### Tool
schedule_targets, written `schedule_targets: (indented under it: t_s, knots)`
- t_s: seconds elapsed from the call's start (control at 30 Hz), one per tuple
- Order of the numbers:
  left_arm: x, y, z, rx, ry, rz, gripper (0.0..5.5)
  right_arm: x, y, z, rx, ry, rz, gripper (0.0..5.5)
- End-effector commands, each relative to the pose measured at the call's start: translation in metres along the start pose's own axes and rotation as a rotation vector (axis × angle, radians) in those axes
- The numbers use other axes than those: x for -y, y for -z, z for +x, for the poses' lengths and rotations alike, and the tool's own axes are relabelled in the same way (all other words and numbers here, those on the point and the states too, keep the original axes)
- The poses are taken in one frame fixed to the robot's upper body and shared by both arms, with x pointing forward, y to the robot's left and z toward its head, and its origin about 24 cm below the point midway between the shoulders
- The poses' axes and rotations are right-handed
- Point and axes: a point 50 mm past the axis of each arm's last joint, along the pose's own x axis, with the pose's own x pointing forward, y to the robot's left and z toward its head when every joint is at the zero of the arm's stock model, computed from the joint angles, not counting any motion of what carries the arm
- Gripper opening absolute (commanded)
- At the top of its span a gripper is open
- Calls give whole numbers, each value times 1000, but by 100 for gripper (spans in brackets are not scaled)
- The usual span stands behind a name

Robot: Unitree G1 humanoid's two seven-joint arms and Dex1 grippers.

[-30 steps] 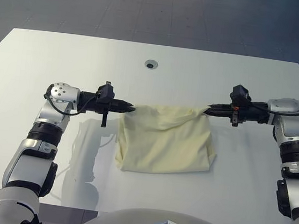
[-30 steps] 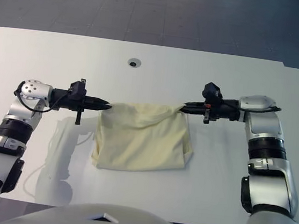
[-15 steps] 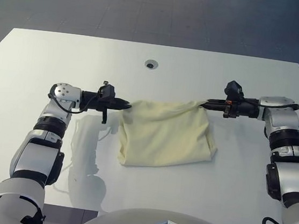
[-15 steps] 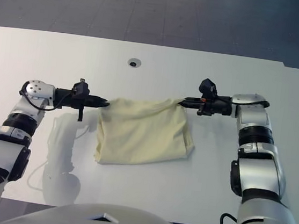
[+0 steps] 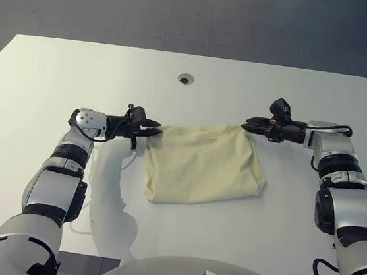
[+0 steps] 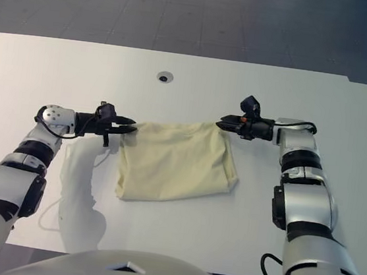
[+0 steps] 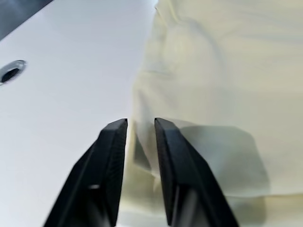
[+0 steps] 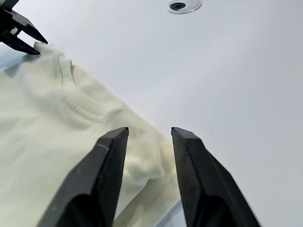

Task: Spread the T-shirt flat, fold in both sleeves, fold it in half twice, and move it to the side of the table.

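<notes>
Since its fingers stand parted, the left gripper at centre-left grips nothing, its tips just at the folded T-shirt's upper left corner. The right gripper, likewise spread, sits at the upper right corner, probably so the cloth rests flat mid-frame on the white table.
</notes>
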Motion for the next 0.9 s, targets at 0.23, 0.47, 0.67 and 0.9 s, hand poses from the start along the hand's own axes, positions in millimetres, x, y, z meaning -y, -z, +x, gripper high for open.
schedule_targets:
  t_s: [0.23,0.47,0.67,0.9]
  knots:
    - [-16,-29,-19,186,-158,131,280,-2,-29,-26,188,38,-127,332]
    - [35,-47,-9,366,23,78,319,-61,-16,-47,147,-175,-246,300]
    - [71,-38,12,298,119,46,243,-90,5,-51,68,-244,-242,192]
    - [102,-16,16,208,212,-3,338,-107,37,-52,-66,-342,-199,88]
